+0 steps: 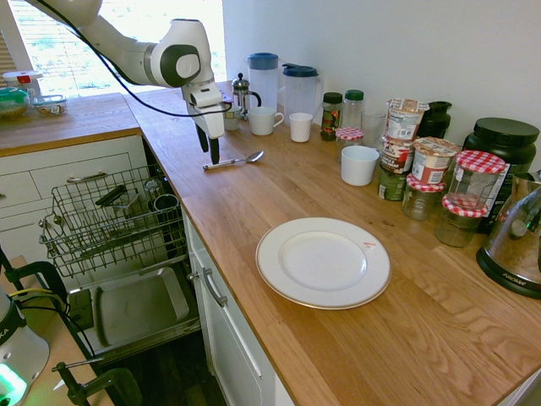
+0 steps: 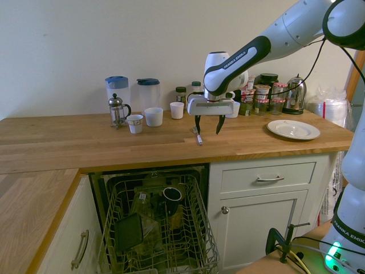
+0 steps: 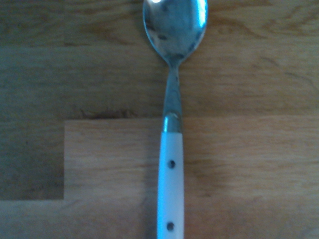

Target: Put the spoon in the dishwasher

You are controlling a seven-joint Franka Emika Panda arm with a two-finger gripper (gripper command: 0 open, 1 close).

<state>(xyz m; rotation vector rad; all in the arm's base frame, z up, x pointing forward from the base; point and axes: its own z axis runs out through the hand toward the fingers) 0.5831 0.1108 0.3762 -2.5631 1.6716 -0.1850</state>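
Gripper (image 2: pixel 208 128) wide over one spoon (image 1: pixel 234 161); one dishwasher (image 2: pixel 157 228), rack out.

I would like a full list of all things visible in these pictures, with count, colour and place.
spoon: 1, silver bowl with white handle, flat on the counter under the hand
dishwasher: 1, open, rack pulled out, below the counter
plate: 1, white, on the counter
jugs: 2, clear with blue lids, by the wall
French press: 1, glass and metal, beside the jugs
cups: 4, white, on the counter
jars: several, some with red-checked lids, by the wall
kettle: 1, metal, next to the jars
hand: 1, white with dark fingers, open, above the spoon
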